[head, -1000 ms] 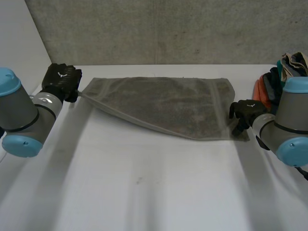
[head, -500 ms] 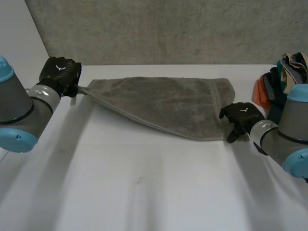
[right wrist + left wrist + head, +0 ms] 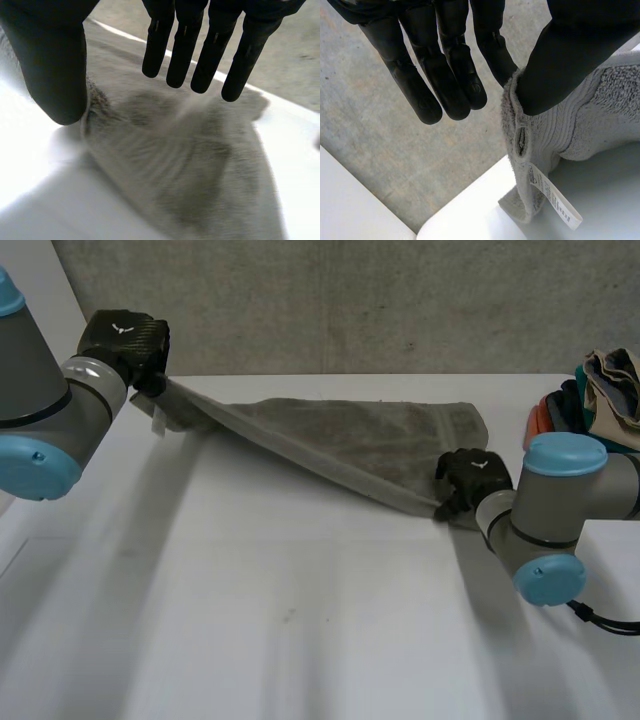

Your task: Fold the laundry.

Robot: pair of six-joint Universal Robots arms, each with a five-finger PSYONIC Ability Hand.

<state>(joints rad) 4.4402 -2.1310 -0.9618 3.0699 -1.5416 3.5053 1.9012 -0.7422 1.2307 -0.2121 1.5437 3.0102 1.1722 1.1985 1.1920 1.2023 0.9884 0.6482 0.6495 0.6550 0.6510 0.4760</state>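
Left hand pinches the grey terry towel by a corner raised off the white desk; right hand, fingers straight, touches its opposite end.

Towel across the table's far side, clothes pile to its right.

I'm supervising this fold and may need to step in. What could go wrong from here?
The left hand pinches the towel only by its tagged corner, under the thumb; it might slip free. The right arm sits close to the clothes pile and could knock it.
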